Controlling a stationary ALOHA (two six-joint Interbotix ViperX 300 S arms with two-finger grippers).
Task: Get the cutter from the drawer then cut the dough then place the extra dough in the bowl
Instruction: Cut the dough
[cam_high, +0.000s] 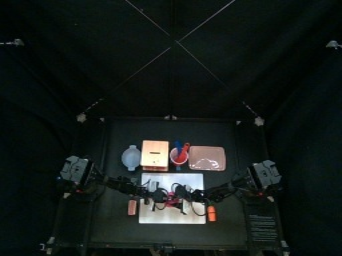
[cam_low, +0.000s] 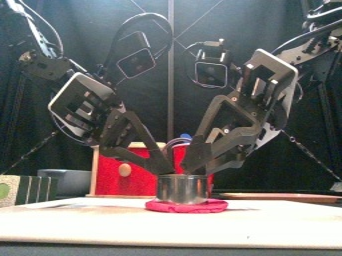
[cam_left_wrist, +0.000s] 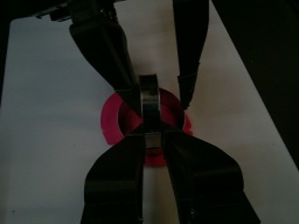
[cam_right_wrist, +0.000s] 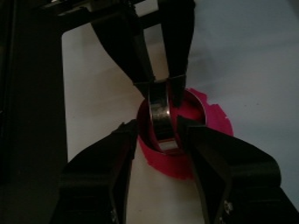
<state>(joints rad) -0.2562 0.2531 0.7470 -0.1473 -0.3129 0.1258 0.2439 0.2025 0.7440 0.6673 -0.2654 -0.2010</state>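
Where the top view shows the white cutting board (cam_high: 150, 216) near the worktop's (cam_high: 107, 230) front, the front view has the metal cutter (cam_low: 182, 187) on the pink dough (cam_low: 187, 207), left claw (cam_low: 159, 171) and right claw (cam_low: 203, 171) meeting there, while the left wrist view shows its claw pinching the cutter and the right wrist view shows its claw open around the handle

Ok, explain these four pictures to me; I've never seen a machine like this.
This is a two-armed robot at a black table. One picture looks down from above, one looks level from the front edge, two come from wrist cameras. On the table: a white cutting board, a wooden box, a blue-grey bowl, a red cup and a pink tray. The left gripper seems clamped on, and the right gripper open around, the handle of the round metal cutter, which sits on the pink dough on the board.
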